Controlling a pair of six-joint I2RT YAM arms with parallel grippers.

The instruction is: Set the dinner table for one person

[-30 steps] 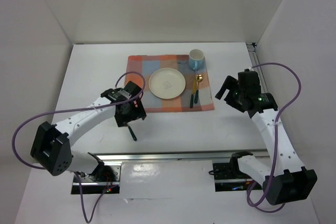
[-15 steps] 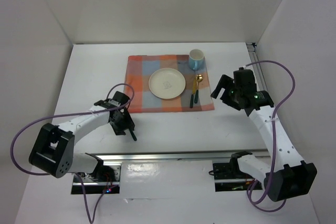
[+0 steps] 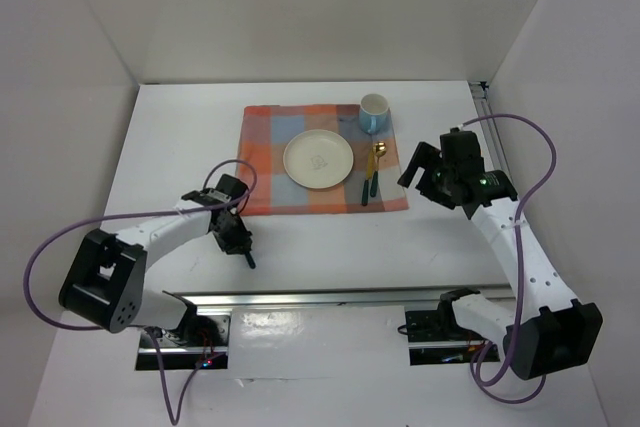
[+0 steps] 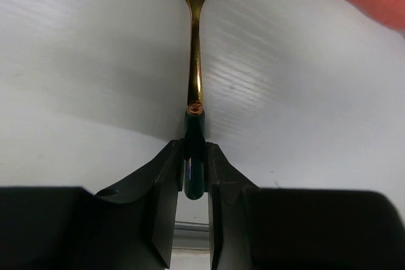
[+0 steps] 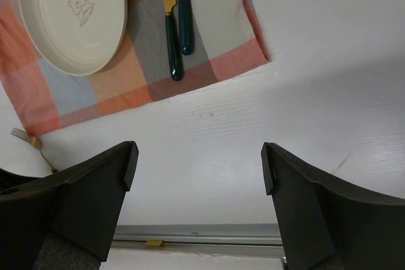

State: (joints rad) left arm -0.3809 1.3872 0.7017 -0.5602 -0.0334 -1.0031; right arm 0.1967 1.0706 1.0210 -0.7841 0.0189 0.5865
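Left gripper [image 4: 194, 156] has sunk low, arm [image 3: 160, 230] folded back, clamping the utensil [image 4: 194, 74] by its handle

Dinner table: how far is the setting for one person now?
Done: the checked cloth lies on the dinner table with the plate, the cup and two green-handled utensils on it. In hand: the left end effector is shut on a third utensil, off the cloth near its front left corner. Left: setting it beside the plate, probably on the left. The right end effector is open and empty.
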